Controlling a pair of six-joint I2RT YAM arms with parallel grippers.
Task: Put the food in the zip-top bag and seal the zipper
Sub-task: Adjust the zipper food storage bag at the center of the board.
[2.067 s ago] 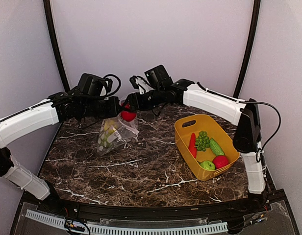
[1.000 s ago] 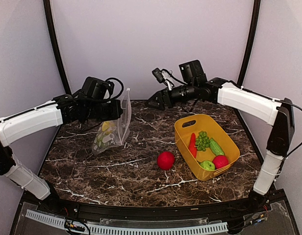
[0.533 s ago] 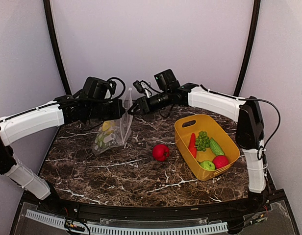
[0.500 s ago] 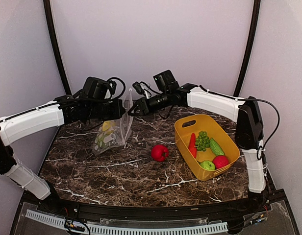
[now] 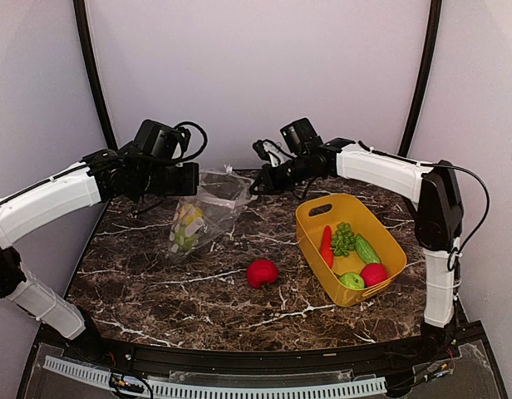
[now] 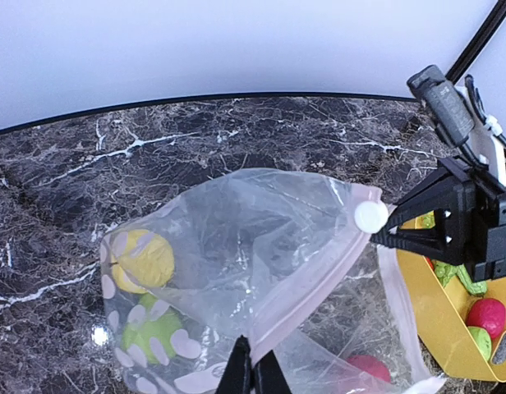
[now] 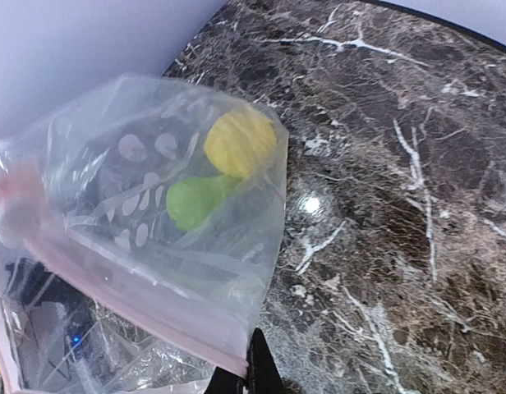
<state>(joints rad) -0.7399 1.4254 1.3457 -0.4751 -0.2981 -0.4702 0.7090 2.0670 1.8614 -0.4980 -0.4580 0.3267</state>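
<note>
Left gripper (image 6: 251, 371) pinches the zipper (image 6: 319, 275), seen only wrist-side.

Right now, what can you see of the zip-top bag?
The zip-top bag is clear, floppy plastic with whitish spots and a pinkish zipper along its mouth. It hangs stretched between the left gripper and the right gripper, whose jaws each pinch the mouth edge, so the mouth gapes open. A yellow piece and a green piece lie inside. Its lower end seems to rest on the table.

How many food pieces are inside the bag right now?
2: a yellow piece and a green piece beside it, both at the closed end of the zip-top bag. Folds may hide more.
</note>
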